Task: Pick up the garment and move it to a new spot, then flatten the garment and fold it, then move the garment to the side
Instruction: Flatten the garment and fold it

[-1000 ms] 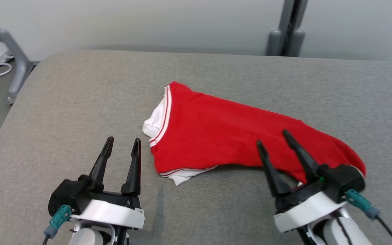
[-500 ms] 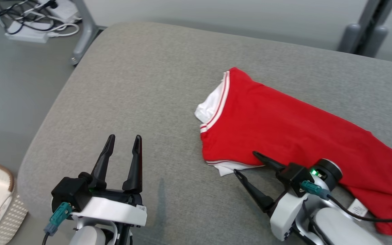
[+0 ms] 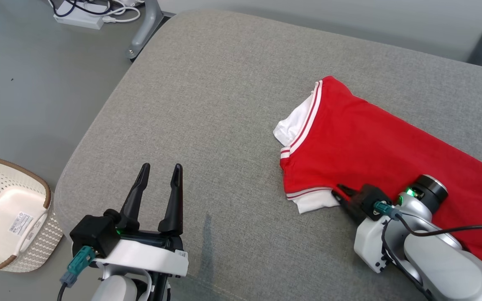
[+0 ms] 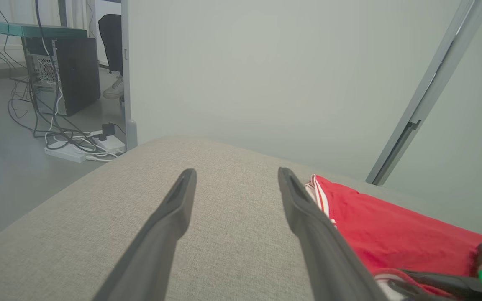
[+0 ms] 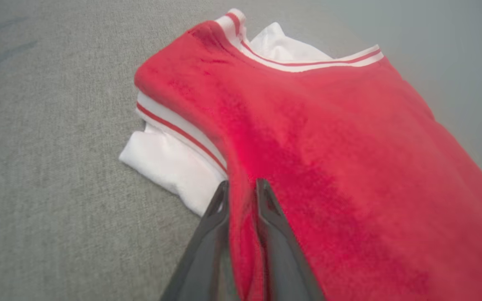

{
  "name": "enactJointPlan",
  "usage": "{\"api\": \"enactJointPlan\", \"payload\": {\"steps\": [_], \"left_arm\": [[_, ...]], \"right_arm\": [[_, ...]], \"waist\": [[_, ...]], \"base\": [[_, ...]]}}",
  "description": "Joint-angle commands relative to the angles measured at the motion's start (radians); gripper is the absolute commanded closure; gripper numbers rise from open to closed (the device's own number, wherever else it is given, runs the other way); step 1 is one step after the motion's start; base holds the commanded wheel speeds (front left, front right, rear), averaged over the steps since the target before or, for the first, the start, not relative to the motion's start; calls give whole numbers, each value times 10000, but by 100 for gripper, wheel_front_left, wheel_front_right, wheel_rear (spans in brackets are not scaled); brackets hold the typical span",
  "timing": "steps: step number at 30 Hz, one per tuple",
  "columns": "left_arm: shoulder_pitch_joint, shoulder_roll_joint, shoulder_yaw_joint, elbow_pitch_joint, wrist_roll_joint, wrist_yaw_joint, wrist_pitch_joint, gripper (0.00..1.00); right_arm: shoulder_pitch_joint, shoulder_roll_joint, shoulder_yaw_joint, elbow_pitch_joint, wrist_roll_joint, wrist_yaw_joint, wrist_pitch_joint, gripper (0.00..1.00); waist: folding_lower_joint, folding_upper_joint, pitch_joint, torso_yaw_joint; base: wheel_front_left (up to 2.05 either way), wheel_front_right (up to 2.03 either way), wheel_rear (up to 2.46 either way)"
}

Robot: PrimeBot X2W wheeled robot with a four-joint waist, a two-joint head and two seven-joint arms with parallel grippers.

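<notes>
**Desk:** grey woven-fabric padded desk (image 3: pixel 224 104). It runs under and ahead of both tools.

**Garment:** red soft-knit garment (image 3: pixel 370 142), lying flat-ish in a loose fold on the desk. It sits ahead of the right tool and off to the right of the left tool. Its near edge is at the right tool's tips, and its far end runs back past that arm's wrist.

**Basket:** white perforated plastic basket w/ brown rim (image 3: pixel 42 244), on the floor, below and left of the left tool. Not in play.

**Left tool** (image 3: pixel 161 168)**:** fingers apart, empty, over bare desk, well apart from the cloth.

**Right tool** (image 5: pixel 242 196)**:** fingers nearly together, clamped on a raised ridge of red cloth at the garment's near edge. The white, red-striped trim (image 5: pixel 182 136) is just left of the tips.

**Handling (judgement):**
- Light, limp, no stiffness. It'll drape and trail when lifted, not hold shape.
- Knit looks grippy enough, so slip risk is low. A thin pinch may catch the top layer only, though, and how many layers are caught can't be told from here.
- Not fragile.

**Grip pts (judgement):**
- The present edge pinch is OK for dragging or lifting to a new spot.
- One-pt hold will prob. let it bunch. For flattening, better to have the left tool take the trim-side corner so the two holds are spread apart.
</notes>
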Motion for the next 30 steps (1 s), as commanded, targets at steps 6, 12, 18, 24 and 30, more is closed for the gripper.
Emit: {"api": "enactJointPlan", "payload": {"steps": [6, 12, 18, 24, 30], "left_arm": [[16, 38, 88, 30, -18, 107, -20, 0], [98, 38, 230, 39, 132, 60, -20, 0], [176, 40, 237, 29, 244, 2, -20, 0], [91, 37, 97, -22, 208, -80, -20, 0], [-163, 38, -83, -2, 78, -83, -20, 0]], "right_arm": [[-360, 261, 55, 129, 418, -4, -563, 100], [-536, 577, 1068, -1211, 1855, -6, -867, 100], [-1285, -124, 582, -3197, 2550, -6, -588, 100], [-2410, -1853, -1159, -3660, 3538, -6, 542, 100], [-3507, -3002, -2444, -943, 4275, -6, 987, 89]], "waist": [[0, 0, -216, -109], [0, 0, -630, -426], [0, 0, -834, -603], [0, 0, -515, -390], [0, 0, -33, -90]], "base": [[0, 0, 0], [0, 0, 0], [0, 0, 0], [0, 0, 0], [0, 0, 0]]}}
